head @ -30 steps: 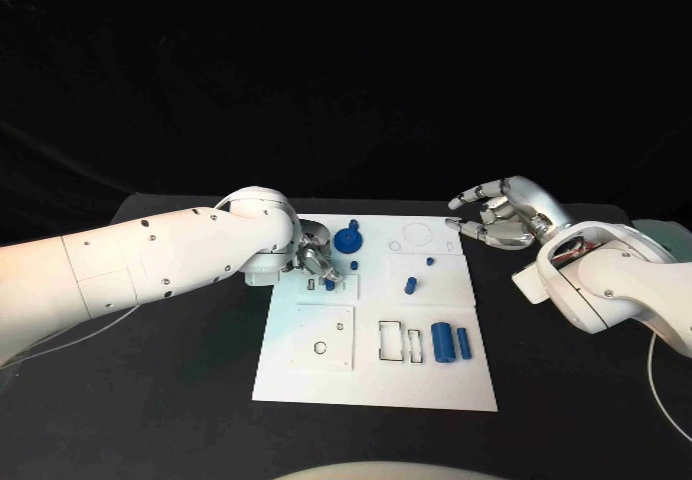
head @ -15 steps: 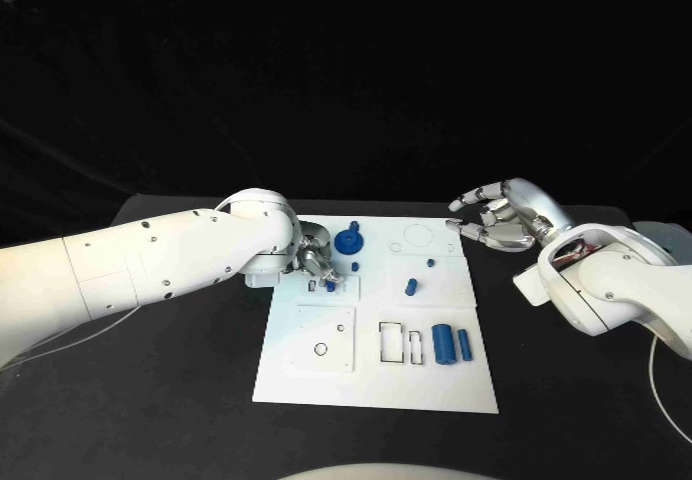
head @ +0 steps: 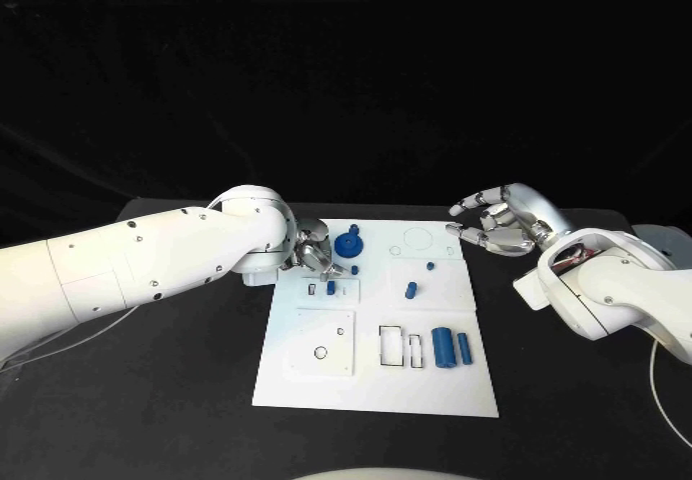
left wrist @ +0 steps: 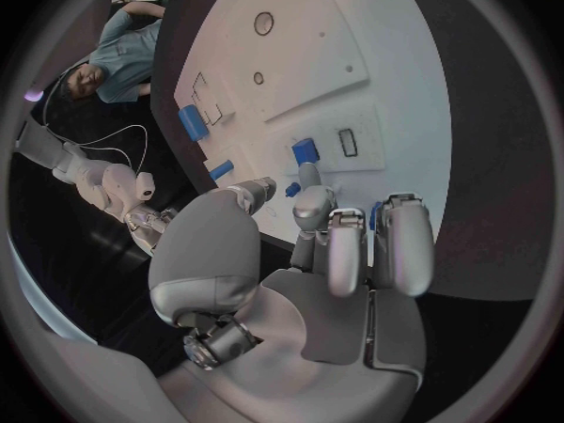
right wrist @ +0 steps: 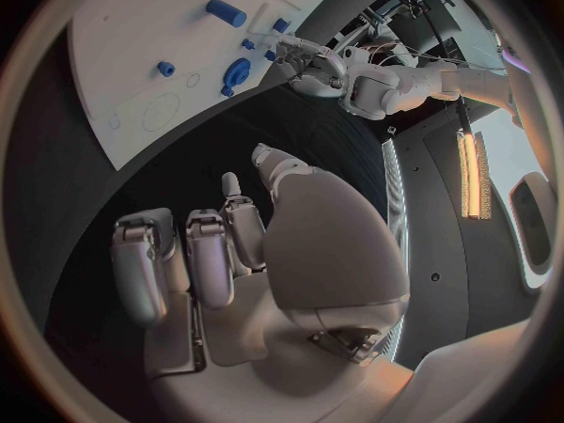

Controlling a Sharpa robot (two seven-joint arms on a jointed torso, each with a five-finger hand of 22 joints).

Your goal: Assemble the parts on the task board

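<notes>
The left hand (head: pixel 316 256) is still close by the small blue peg (head: pixel 330 287), which now stands free at the white board (head: pixel 378 385)'s ten o'clock, fingers apart and empty, suggesting that part is seated; the right hand (head: pixel 498 222) hovers loosely curled, holding nothing.
</notes>
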